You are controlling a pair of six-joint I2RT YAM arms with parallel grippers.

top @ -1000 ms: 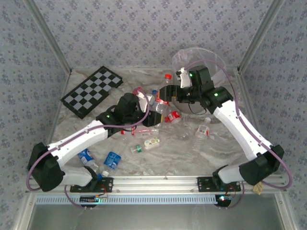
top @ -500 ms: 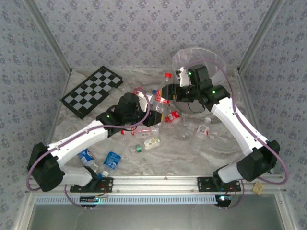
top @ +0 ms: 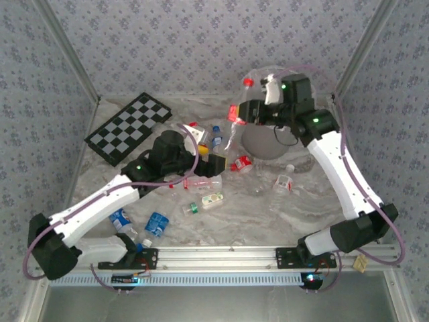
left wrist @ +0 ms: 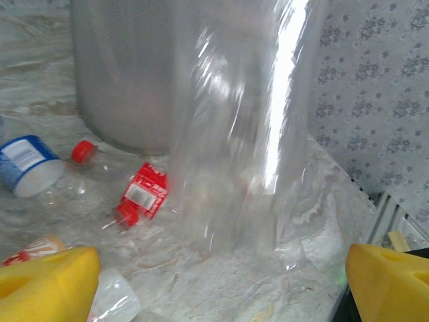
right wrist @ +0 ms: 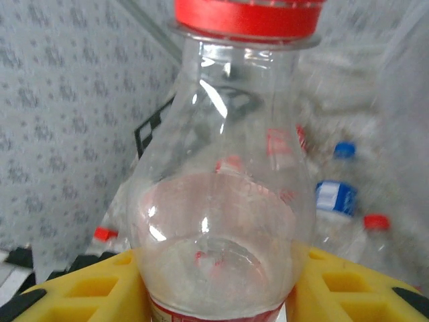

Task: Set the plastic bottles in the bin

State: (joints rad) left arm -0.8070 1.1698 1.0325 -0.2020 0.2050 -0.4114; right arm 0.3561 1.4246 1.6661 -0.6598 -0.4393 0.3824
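My right gripper is raised beside the bin's rim and is shut on a clear plastic bottle with a red cap and a red label. The yellow fingers press on both sides of its body. The bin, grey and translucent with a clear liner, stands at the back right. My left gripper is well above the table, left of the bin, open and holding nothing. A blurred clear shape hangs just ahead of it. A red-label bottle lies by the bin's foot.
Blue-label bottles lie at the back and by the left arm's base. Another bottle rests right of centre. A small white piece sits mid-table. The chequered board lies at the back left.
My right gripper closed on the bottle and lifted it toward the bin's rim. My left gripper opened, let go of it and rose a little.
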